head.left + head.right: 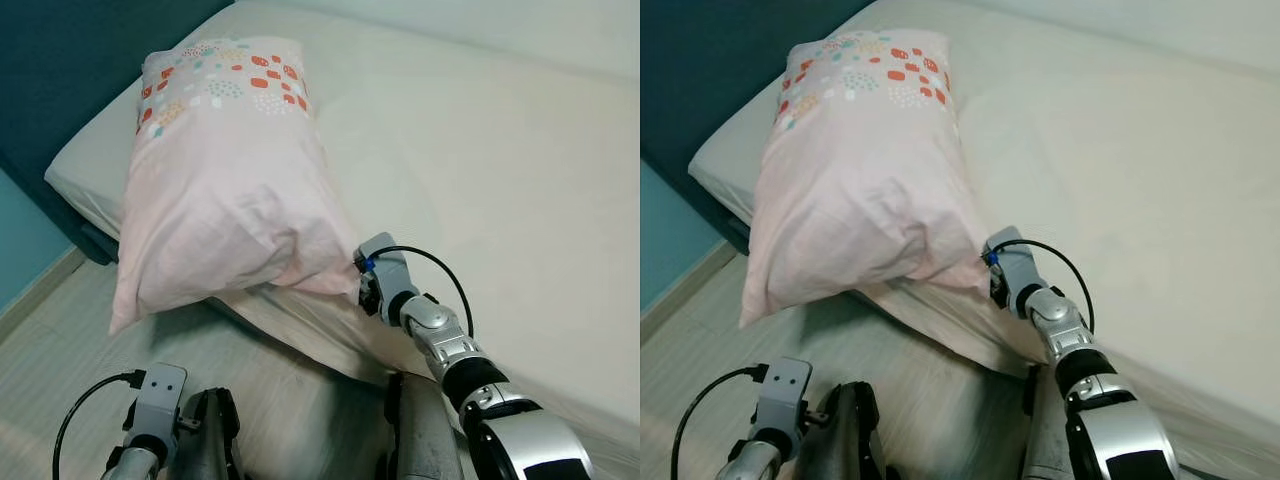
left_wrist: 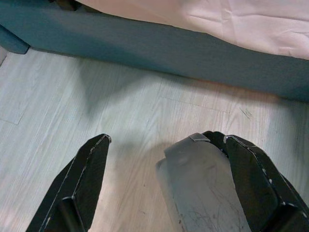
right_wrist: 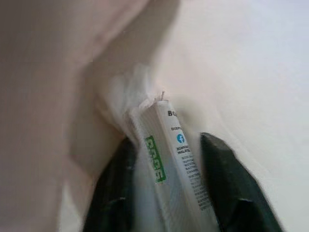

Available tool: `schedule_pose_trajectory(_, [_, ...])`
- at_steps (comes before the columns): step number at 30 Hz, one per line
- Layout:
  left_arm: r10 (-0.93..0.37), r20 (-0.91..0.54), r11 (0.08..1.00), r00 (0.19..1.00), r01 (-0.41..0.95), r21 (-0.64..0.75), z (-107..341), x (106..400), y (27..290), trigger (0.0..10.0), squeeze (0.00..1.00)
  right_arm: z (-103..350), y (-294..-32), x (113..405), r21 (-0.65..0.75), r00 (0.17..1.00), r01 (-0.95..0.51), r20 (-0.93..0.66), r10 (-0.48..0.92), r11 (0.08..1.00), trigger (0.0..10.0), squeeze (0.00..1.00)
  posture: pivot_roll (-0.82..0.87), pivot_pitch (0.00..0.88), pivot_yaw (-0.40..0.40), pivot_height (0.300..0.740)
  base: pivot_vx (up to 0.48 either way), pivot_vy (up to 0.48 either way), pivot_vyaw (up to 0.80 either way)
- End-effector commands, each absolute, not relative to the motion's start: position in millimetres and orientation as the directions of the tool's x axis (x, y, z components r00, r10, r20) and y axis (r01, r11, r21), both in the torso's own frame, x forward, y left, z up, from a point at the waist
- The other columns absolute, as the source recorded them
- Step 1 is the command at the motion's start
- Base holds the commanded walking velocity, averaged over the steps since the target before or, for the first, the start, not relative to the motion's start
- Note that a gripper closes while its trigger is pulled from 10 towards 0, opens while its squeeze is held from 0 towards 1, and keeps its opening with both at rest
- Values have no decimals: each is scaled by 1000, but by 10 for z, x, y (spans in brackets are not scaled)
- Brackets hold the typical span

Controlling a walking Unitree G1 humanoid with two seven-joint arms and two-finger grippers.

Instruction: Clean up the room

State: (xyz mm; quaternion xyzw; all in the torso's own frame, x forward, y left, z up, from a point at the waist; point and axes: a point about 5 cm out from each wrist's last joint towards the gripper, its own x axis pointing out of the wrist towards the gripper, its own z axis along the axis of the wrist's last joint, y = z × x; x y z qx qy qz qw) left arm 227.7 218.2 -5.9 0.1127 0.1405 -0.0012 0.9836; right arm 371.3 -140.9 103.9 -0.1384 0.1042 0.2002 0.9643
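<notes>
- A large pale pink pillow with coloured dots and dashes at its far end (image 1: 225,180) is lying in the upper left of the left eye view, on the corner of a bed with a cream fitted sheet (image 1: 500,180). Its near corner is hanging a little over the edge of the mattress.
- The right gripper (image 1: 366,285) is reaching from the lower right to the centre of that view and is touching the near corner of the pillow.
- In the right wrist view, the two black fingers (image 3: 227,179) of this gripper are closing on a slim white packet with a green mark and small printed text (image 3: 176,164), which is wrapped in thin clear plastic. The packet is sitting between the fingers, close against the pink cloth and the cream sheet.
- The left gripper (image 2: 169,188) is hanging low in the lower left of the head views, above a pale grey wood-pattern floor (image 2: 96,101). Its fingers are standing wide apart and they are holding nothing. A grey part of the robot's leg (image 2: 203,188) is showing between them, and the dark teal base of the bed (image 2: 145,46) is running along the top of the left wrist view.
- As a judgement, the cleaning is at an early or middle step: the small packet seems to be gripped beside the pillow, but it is not yet carried away from the bed. The pillow is also sitting crooked on the corner, so straightening it may be left to do.
</notes>
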Motion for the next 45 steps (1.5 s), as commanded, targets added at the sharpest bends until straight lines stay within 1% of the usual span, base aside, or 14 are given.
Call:
schedule_pose_trajectory(1, [39, -312, 978, 949, 29, 209, -127, 2223, 2165, 10000, 0, 914, -1531, 3658, -173, 906, -367, -288, 309, 914, 0, 0, 54, 300, -20, 482, 0, 0, 0])
schedule_pose_trajectory(6, [43, -309, 979, 950, 22, 205, -122, 2252, 2155, 10000, 0, 867, -1593, 3634, -177, 913, -335, -301, 273, 925, 0, 0, 50, 287, -26, 482, 0, 0, 0])
schedule_pose_trajectory(14, [45, -307, 986, 951, 7, 166, -96, 2364, 2083, 10000, 0, 848, -1958, 3594, -116, 952, -160, -282, 122, 980, 0, 0, 41, 245, -33, 482, 0, 0, 0])
schedule_pose_trajectory(17, [31, -273, 993, 961, 3, 122, 2, 2553, 1992, 10000, 0, 1101, -2283, 3631, 168, 992, -40, -114, 60, 985, 0, 0, 20, 208, -32, 482, 0, 0, 0])
schedule_pose_trajectory(21, [16, -254, 994, 967, 11, 108, 59, 2648, 1945, 10000, 0, 1235, -2412, 3640, 296, 999, -32, -23, 41, 955, 0, 0, 12, 188, -33, 482, 0, 0, 0])
schedule_pose_trajectory(25, [-27, -220, 997, 975, 43, 69, 163, 2809, 1831, 10000, 0, 1522, -2556, 3619, 514, 977, -152, 205, 51, 844, 0, 0, -5, 152, -29, 482, 0, 0, 0])
schedule_pose_trajectory(30, [-44, -209, 997, 977, 56, 50, 198, 2865, 1779, 10000, 0, 1627, -2498, 3579, 591, 937, -305, 328, 123, 747, 0, 0, -14, 137, -27, 482, 0, 0, 0])
schedule_pose_trajectory(31, [-57, -199, 997, 978, 65, 34, 221, 2894, 1746, 10000, 0, 1645, -2426, 3523, 611, 898, -414, 395, 193, 675, 0, 0, -19, 123, -25, 482, 0, 0, 0])
schedule_pose_trajectory(33, [-78, -181, 997, 980, 81, 11, 265, 2940, 1698, 10000, 0, 1684, -2312, 3387, 611, 804, -586, 519, 289, 532, 0, 0, -18, 116, -24, 482, 0, 0, 0])
schedule_pose_trajectory(35, [-78, -181, 997, 980, 81, 11, 265, 2940, 1698, 10000, 0, 1684, -2312, 3387, 611, 804, -586, 519, 289, 532, 0, 0, -18, 116, -24, 482, 0, 0, 0])
schedule_pose_trajectory(36, [-86, -158, 996, 984, 85, -15, 318, 2986, 1679, 10000, 0, 1741, -2222, 3221, 555, 690, -721, 626, 363, 414, 0, 0, -13, 109, -21, 482, 0, 0, 0])
schedule_pose_trajectory(37, [-86, -158, 996, 984, 85, -15, 318, 2986, 1679, 10000, 0, 1741, -2222, 3221, 555, 690, -721, 626, 363, 414, 0, 0, -13, 109, -21, 482, 0, 0, 0])
schedule_pose_trajectory(40, [-63, -80, 997, 995, 58, -53, 495, 3100, 1739, 10000, 0, 1840, -2090, 2972, 467, 507, -862, 769, 391, 198, 0, 0, -8, 109, -13, 482, 0, 0, 0])
schedule_pose_trajectory(45, [-47, -60, 996, 997, 42, -73, 550, 3138, 1789, 10000, 0, 1906, -2050, 2924, 439, 443, -892, 805, 394, 106, 0, 0, -2, 111, -13, 482, 0, 0, 0])
